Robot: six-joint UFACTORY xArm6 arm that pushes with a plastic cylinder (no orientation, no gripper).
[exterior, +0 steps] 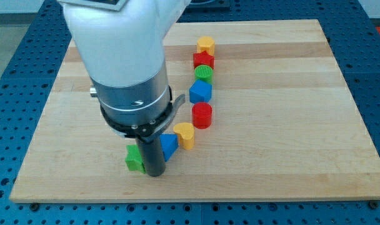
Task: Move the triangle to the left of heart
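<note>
At the left of the pale wooden counter (290,125), which lies on a blue perforated bench (15,37), the bulky white and black arm housing (124,62) fills the far-left part of the scene and hides the surface beneath it. Below it, near the counter's near edge, a small green plastic block (135,158) of uneven shape, which I cannot make out fully because the rod covers its right side, sits touching the dark straight rod. My tip (155,174) rests on the counter between this green block and the blue plastic triangle block (169,146), which lies just beside the rod on its right and appears to touch it. There are no jaws on this arm, only the rod, so nothing is spread or pinched. Touching the triangle's far-right corner is the yellow plastic heart-shaped block (185,135), so the triangle lies to the left of the heart and slightly nearer. Further right and farther away, a red plastic cylinder block (202,115) stands just beside the heart. Beyond it a curved row runs toward the far edge: a blue plastic pentagon-like block (200,92), then a green ribbed plastic cylinder block (204,73), a red plastic star-like block (203,60) and, farthest, a yellow plastic block (206,44) with a faceted top, each close to the next. The right half of the counter carries no blocks.
</note>
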